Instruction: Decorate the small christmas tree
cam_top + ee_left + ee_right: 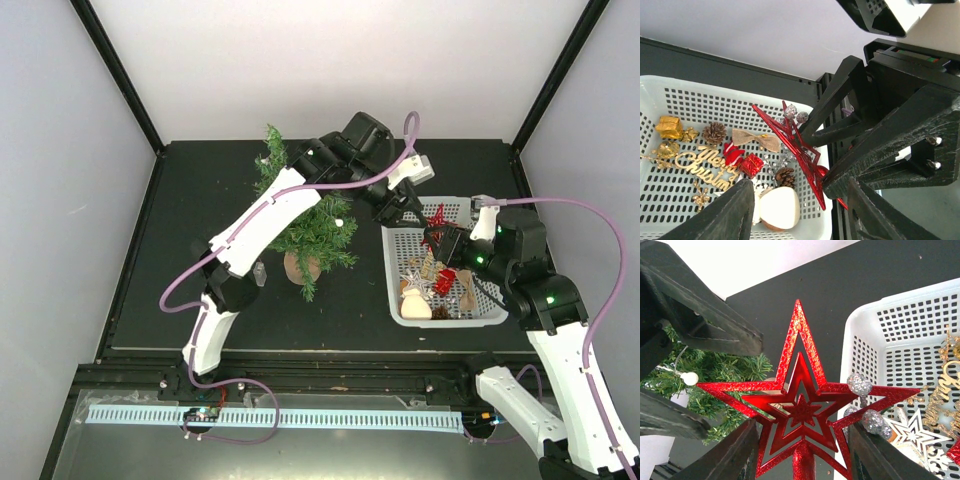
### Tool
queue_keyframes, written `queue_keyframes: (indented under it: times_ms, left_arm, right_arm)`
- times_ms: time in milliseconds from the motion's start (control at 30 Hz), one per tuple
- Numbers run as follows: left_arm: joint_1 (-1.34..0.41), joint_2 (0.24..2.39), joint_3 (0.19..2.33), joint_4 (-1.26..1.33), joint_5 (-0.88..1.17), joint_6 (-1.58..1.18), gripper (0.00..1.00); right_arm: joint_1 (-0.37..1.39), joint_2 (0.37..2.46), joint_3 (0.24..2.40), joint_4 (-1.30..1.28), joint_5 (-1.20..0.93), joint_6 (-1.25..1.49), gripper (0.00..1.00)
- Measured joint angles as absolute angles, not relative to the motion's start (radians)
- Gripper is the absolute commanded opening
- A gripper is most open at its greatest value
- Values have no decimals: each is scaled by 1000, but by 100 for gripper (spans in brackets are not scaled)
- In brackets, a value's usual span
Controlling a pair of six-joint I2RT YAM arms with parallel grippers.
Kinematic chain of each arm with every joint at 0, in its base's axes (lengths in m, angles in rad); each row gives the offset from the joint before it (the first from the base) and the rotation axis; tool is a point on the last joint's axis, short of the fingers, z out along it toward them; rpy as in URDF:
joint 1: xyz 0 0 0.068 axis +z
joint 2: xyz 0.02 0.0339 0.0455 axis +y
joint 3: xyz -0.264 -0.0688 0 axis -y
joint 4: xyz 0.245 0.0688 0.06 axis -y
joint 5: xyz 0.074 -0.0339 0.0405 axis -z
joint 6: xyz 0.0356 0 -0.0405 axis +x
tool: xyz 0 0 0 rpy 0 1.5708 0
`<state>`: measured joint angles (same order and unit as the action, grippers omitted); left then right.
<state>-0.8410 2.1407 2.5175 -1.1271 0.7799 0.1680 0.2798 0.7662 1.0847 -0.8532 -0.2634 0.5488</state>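
Observation:
The small christmas tree (318, 228) stands on its tan base (300, 266) at mid-table, with a white bulb on it; its branches also show in the right wrist view (715, 385). My right gripper (438, 238) is shut on a red glitter star topper (437, 217) and holds it upright above the left end of the white basket (392, 292). The star (802, 400) sits between my right gripper's (805, 452) fingers. My left gripper (400, 205) reaches over the basket, open, just left of the star. In the left wrist view, the star (795, 145) is edge-on in front of my open left gripper (800, 215).
The basket (670, 85) holds pine cones (715, 132), a burlap bow (755, 140), a red gift box (752, 165), a gold "Merry Christmas" sign (700, 165), gold pieces and a white rounded ornament (780, 207). A small grey object (260, 272) stands left of the tree base.

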Motion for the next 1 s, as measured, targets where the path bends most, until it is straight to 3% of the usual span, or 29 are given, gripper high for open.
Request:
queue_keyframes:
  times_ms: [133,467,767,867,1000]
  left_arm:
    - [-847,2155,2518,-1127,794,165,43]
    - [-851,2162,2518,-1126,813,154,2]
    - [-852,2162,2518,-1120,815,153,1]
    - [-852,2162,2518,-1119,815,153,1]
    - [-852,2162,2518,-1119,801,158,2]
  right_arm:
    - [280,766,1085,-853,-265,549,49]
    - [280,767,1084,-852,-264,549,49]
    - [280,765,1068,-853,-266,549,51]
    - [280,765,1068,-853,-266,551,68]
    - [280,764,1068,-855,-245,548,84]
